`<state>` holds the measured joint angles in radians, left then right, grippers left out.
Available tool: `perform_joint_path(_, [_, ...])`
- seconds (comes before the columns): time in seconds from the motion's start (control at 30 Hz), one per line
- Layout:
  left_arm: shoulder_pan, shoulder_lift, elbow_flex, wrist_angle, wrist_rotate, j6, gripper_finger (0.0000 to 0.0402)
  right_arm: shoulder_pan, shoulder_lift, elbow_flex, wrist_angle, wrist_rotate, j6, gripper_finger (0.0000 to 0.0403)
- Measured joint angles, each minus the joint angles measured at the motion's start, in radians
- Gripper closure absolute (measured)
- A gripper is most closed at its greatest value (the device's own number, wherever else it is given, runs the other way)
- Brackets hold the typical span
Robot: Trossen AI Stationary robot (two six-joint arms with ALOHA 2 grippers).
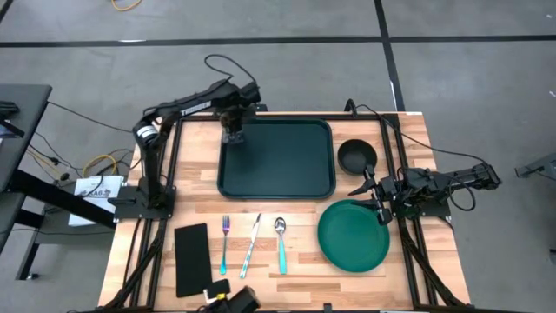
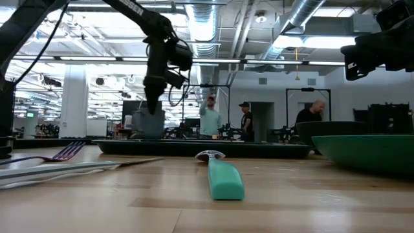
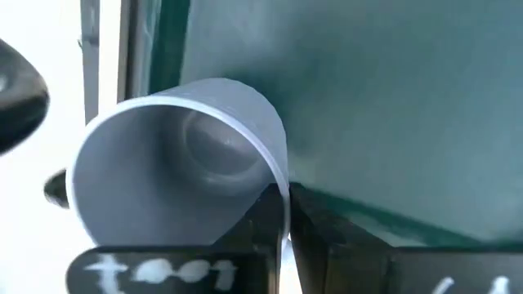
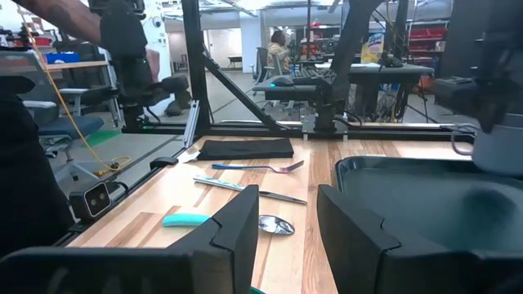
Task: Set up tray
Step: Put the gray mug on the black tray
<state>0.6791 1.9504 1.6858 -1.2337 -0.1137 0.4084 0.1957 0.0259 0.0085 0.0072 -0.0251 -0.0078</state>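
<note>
Two arms at the wooden counter (image 1: 287, 204). Left gripper (image 1: 233, 132) is over the far-left corner of the tray (image 1: 278, 161), jaws clamped on the rim of a grey cup (image 3: 184, 151); one finger inside the cup, one outside, per the left wrist view. In the low view the cup (image 2: 149, 123) sits upright at the tray's left end, gripper (image 2: 152, 103) coming down onto it from above. Can't tell if the cup base is touching the tray floor.

Tray lies flat at the counter's far middle, long side across; dark green, raised rim. In the low view it shows as a thin dark band (image 2: 259, 149) behind the cutlery.

Right gripper (image 1: 369, 198) waits at the right side, w/ jaws apart, nothing btwn them, hovering near the far edge of the round green plate (image 1: 352, 236) and just beside the black bowl (image 1: 356, 156). Bowl sits to the right of the tray, plate nearer the front.

Front row, left to right: flat black rectangle (image 1: 192, 258), fork (image 1: 224, 243), knife (image 1: 251, 245), spoon (image 1: 281, 243) w/ teal handle. All apart from the tray.

People (image 2: 244, 120) stand in the room beyond the counter.
</note>
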Motion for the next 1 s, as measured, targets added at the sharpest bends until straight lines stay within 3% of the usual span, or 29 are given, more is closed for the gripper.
perform_joint_path(1.0, [-0.002,0.017,-0.051,0.102,0.049,-0.053,0.0401,0.000,0.000,0.000,0.000,0.000,0.000,0.0285])
